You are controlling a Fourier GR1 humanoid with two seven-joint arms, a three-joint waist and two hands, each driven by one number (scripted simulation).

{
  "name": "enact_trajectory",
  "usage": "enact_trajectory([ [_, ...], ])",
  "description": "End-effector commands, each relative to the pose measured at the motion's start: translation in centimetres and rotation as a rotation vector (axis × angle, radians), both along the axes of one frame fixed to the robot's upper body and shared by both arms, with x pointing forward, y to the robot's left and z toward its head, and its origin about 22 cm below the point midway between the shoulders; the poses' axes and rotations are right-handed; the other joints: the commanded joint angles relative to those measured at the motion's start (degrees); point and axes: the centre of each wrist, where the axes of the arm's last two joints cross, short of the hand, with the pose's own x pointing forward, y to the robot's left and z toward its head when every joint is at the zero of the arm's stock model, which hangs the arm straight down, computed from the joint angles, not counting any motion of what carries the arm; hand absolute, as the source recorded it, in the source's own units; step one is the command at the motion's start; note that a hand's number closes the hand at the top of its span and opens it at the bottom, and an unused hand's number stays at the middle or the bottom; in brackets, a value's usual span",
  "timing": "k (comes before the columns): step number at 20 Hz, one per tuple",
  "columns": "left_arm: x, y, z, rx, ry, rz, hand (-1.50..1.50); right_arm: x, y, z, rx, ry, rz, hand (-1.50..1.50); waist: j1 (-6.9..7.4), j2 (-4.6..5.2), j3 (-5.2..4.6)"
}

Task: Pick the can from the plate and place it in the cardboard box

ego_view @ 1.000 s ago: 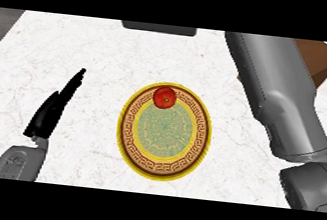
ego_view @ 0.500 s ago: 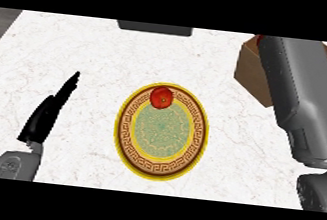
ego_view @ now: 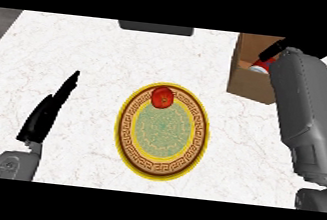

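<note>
The red and white can shows inside the open top of the cardboard box at the upper right of the counter. My right hand hangs over the box at the end of the grey forearm, with a dark finger curled down onto the can's top. The rest of the can is hidden by the arm and hand. The gold-rimmed green plate lies in the middle of the counter. My left hand rests open at the left, fingers straight and pointing up.
A round red fruit sits on the plate's far edge. A dark grey object lies at the counter's back edge. My right forearm covers the counter's right side and part of the box.
My right forearm has swung to the right, uncovering the cardboard box. The hand and the can have come into view over the box. The left hand, plate and fruit have not moved.
</note>
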Motion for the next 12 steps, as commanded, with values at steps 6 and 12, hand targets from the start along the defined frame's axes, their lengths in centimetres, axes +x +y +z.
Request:
enact_trajectory([
  [6, 0.2, -0.9, -0.6, -0.002, 0.011, -0.014, 0.00, -0.8, 0.3, 0.8, 0.090, -0.577, 0.005, -1.50, 0.54, 0.25, 0.02],
  [12, 0.6, -0.3, -0.9, 0.001, 0.012, 0.012, 0.00, -1.9, -3.7, -0.8, 0.203, -0.766, -0.116, -1.50, -0.21, 0.14, -0.01],
])
